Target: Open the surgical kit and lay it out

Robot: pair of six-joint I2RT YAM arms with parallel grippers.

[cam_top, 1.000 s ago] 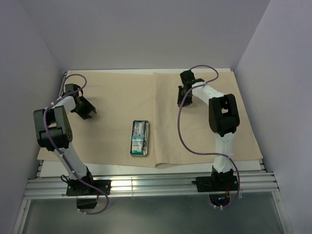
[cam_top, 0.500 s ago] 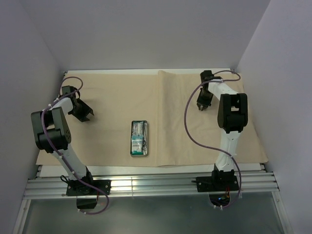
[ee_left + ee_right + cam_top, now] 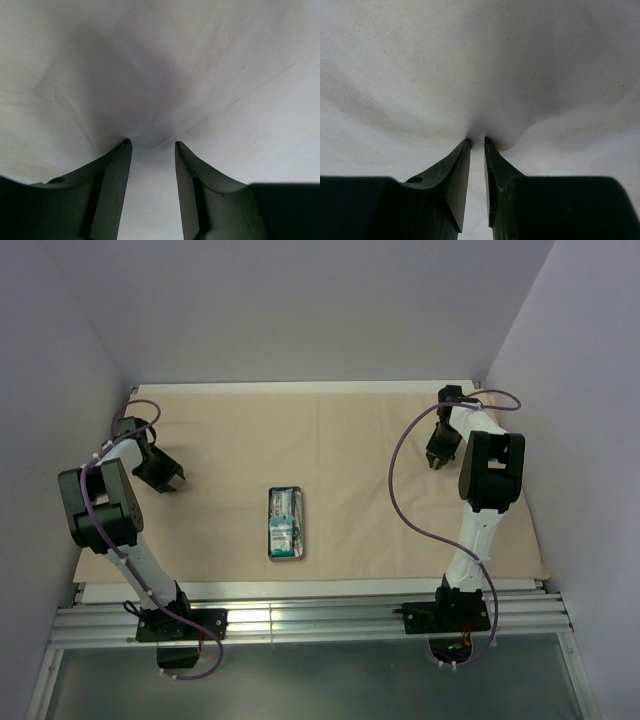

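Note:
The tan wrap (image 3: 330,455) lies spread flat over most of the table. The small grey tray (image 3: 301,524) sits on it at the middle, holding teal-white packets (image 3: 283,534); I cannot make out scissors or tweezers in it. My left gripper (image 3: 160,472) is low over the wrap's left part. In the left wrist view its jaws (image 3: 151,144) stand apart, tips on creased wrap (image 3: 150,60). My right gripper (image 3: 440,455) is at the wrap's far right. In the right wrist view (image 3: 476,139) it is shut on a pinched pucker of wrap (image 3: 470,60).
Grey walls close in the left, back and right sides. A metal rail (image 3: 310,620) with both arm bases runs along the near edge. The wrap's right edge reaches close to the right wall.
My right gripper has moved right, dragging the folded-over right flap of the wrap open until it lies flat. My left gripper has shifted slightly left.

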